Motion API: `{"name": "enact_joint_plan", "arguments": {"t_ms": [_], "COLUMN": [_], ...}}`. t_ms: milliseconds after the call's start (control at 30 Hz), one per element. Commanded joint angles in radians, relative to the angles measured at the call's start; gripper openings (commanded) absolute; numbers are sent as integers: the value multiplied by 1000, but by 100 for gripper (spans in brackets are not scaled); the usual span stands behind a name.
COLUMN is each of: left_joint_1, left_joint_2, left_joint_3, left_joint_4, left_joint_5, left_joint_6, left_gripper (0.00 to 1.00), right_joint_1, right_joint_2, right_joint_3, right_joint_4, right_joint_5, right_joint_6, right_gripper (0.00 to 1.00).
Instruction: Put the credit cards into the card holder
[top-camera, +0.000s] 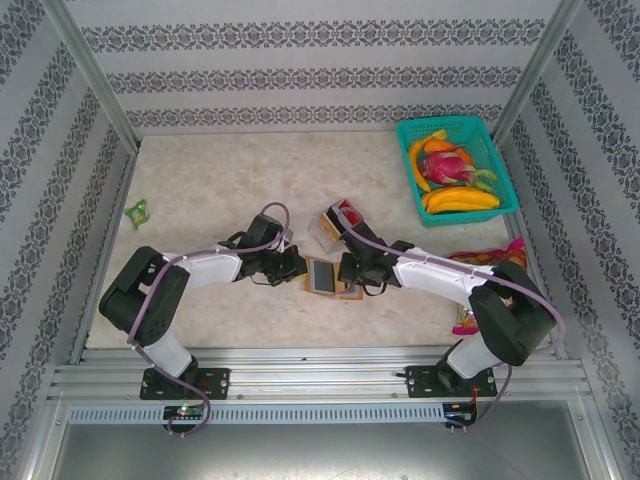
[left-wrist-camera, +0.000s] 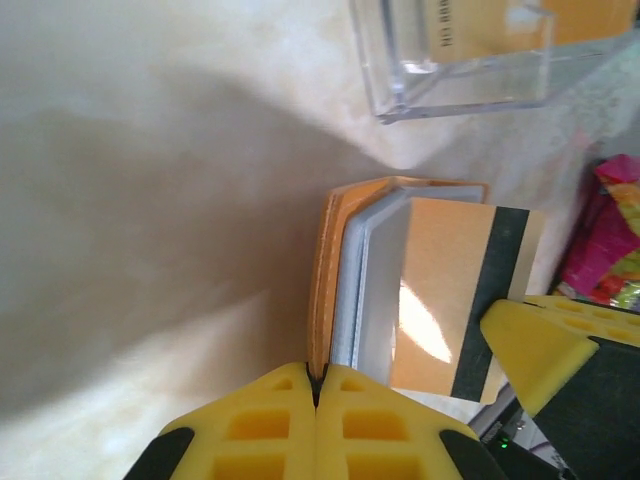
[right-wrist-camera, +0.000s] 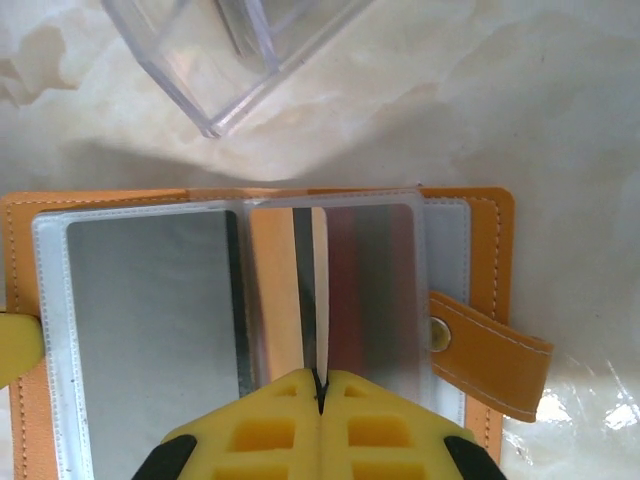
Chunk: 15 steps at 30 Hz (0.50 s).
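Patterned walls enclosed a marbled beige table. Mid-frame, my left gripper pinched the card holder cover; my right gripper clamped a tan credit card.

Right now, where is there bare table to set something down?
Bare: the back-left table between the green toy and the clear box, and between that box and the basket. Crowded: around the card holder, and the right edge by the packets.

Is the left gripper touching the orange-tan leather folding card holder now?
Touching. The left wrist view shows the left gripper shut, with the cover edge of the orange-tan leather card holder pinched between the yellow fingers.
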<state>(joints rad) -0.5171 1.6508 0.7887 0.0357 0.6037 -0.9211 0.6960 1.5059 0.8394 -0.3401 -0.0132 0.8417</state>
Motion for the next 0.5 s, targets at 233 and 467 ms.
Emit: {"name": "enact_joint_plan", "arguments": {"t_ms": [233, 467], "left_joint_1": [-11, -11], "left_joint_2": [-66, -75], "left_joint_3": [-30, -40], "left_joint_4": [108, 123], "left_joint_5": [4, -2], "left_joint_6": [-66, -93], "left_gripper": [0, 0], "right_joint_1": [87, 211], "right_joint_2": [-140, -62], "right_joint_3": [44, 113], "right_joint_4": [40, 133], "right_joint_5": [203, 316], "right_joint_6": [-41, -3], "right_gripper": [0, 0]}}
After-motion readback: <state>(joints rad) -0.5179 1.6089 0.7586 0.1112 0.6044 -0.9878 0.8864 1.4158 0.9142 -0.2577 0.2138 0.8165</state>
